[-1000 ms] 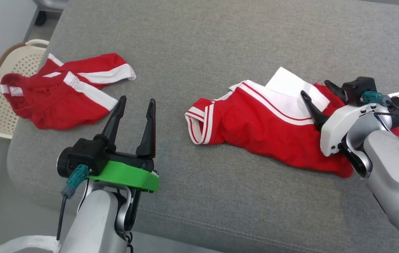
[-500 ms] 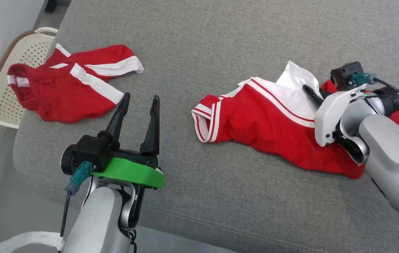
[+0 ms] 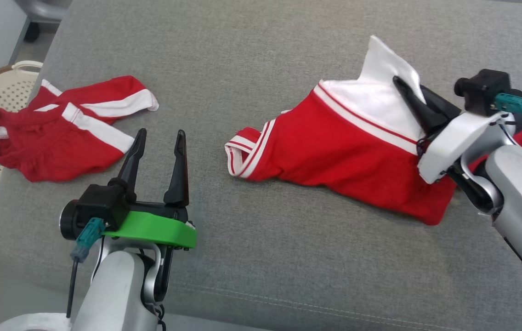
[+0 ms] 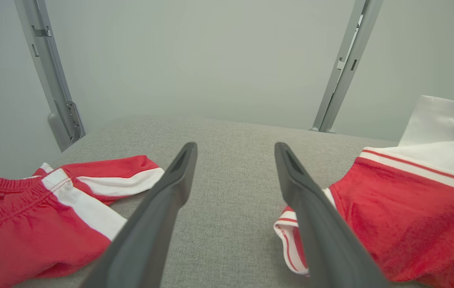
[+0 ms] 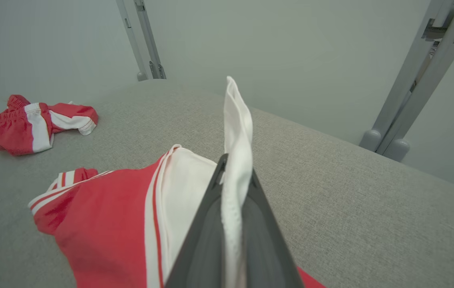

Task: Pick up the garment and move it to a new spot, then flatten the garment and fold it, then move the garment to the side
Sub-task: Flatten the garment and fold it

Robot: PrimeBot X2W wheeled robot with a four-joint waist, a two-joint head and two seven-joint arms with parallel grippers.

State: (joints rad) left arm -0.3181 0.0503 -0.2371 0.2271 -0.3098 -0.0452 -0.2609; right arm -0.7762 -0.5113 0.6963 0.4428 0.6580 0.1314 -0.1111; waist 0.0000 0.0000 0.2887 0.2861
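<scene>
Cloth was caught between the fingers of the right gripper (image 3: 399, 82): its jaws were pressed together on the white flap (image 3: 380, 64) of the red shirt (image 3: 348, 156). In the right wrist view the flap (image 5: 237, 116) stood upright above the fingertips of that gripper (image 5: 235, 170), with a dark finger tight against each side of it. The rest of the shirt (image 5: 107, 224) sloped down from the pinch onto the right half of the grey cushion (image 3: 261, 55). Its striped sleeve cuff lay on the fabric toward the cushion's middle.

The left gripper (image 3: 161, 135) hung over the near left part of the cushion with its jaws spread wide and nothing between them. In the left wrist view its fingers (image 4: 235, 148) framed bare grey cushion (image 4: 231, 188), the shirt (image 4: 403, 216) to one side of them and a pair of red shorts (image 4: 31, 228) with white stripes to the other.

The shorts (image 3: 59, 142) lay crumpled at the cushion's far left edge, well apart from the shirt. Just beyond that edge stood a cream basket (image 3: 13, 68) with holes in it.
</scene>
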